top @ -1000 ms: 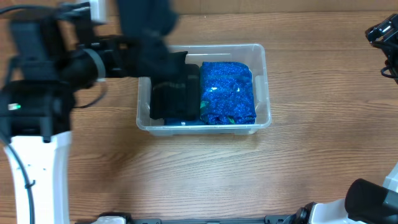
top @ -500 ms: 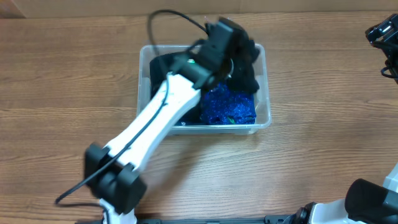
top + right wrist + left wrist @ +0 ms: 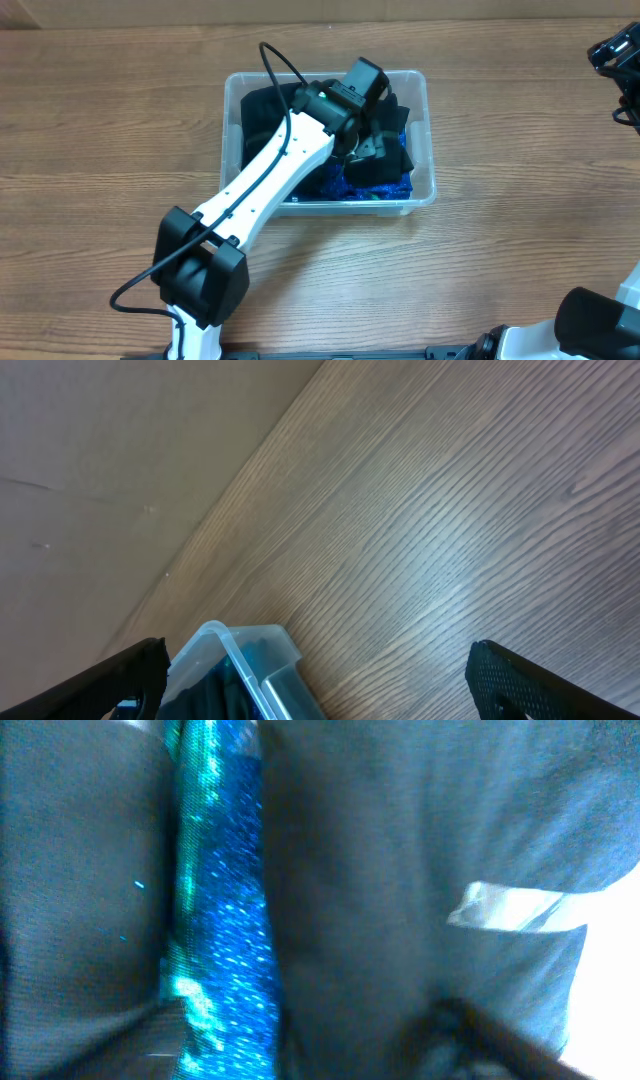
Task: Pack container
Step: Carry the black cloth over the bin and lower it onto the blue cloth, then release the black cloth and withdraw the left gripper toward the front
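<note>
The container [image 3: 429,120] holds blue fabric [image 3: 390,188] — dark garment [image 3: 388,162] over it.

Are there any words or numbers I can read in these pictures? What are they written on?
None can be read.
The only candidate is a pale patch on the dark cloth in the left wrist view. It may be a tag, but it is too blurred to show any letters.
The container, the sparkly blue cloth and the table show no writing.

Dark fabric [image 3: 400,850] filling the frame, vertical strip of sparkly blue fabric [image 3: 215,920] between dark folds, pale patch [image 3: 515,908] at right
</note>
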Controlling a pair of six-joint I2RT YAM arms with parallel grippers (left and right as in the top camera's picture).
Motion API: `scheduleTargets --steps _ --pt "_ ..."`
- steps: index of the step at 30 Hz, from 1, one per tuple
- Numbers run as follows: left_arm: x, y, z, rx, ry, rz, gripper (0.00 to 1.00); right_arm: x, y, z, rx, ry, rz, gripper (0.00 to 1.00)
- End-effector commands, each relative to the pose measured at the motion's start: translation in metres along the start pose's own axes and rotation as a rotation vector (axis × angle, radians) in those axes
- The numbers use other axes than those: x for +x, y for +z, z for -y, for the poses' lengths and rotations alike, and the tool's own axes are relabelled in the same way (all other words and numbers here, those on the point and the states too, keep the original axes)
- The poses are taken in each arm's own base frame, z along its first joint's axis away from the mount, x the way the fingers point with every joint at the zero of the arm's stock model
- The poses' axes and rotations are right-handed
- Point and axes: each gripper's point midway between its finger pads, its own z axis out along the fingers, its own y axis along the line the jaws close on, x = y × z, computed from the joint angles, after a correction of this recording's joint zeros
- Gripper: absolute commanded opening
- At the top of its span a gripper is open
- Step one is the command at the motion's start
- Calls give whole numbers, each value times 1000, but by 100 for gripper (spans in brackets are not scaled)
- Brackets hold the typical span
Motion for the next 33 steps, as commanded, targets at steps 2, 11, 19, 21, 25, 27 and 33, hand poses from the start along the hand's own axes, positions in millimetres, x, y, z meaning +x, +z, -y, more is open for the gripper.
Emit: scheduleTargets --steps 2,11,19,21,25,27,33 --pt "-38 -64 -20 74 65 123 100 -1 -6 -3 -15 1 14 100" --pt "-52 -173 -89 16 290 297 100 -1 -6 -3 -15 1 14 100" --pt "-13 -236 -132 -58 260 375 100 -1 -6 -3 -15 1 14 100" --pt "-3 -241 -121 24 273 358 100 -1 -6 -3 -15 1 14 100" --pt "11 -237 -132 -15 277 297 100 -1 -6 -3 -15 1 14 100" --pt "11 -237 -133 -23 304 299 100 -1 -6 -3 -15 1 14 100" --pt "-16 -284 -112 72 559 565 100 -1 -6 -3 -15 1 14 100"
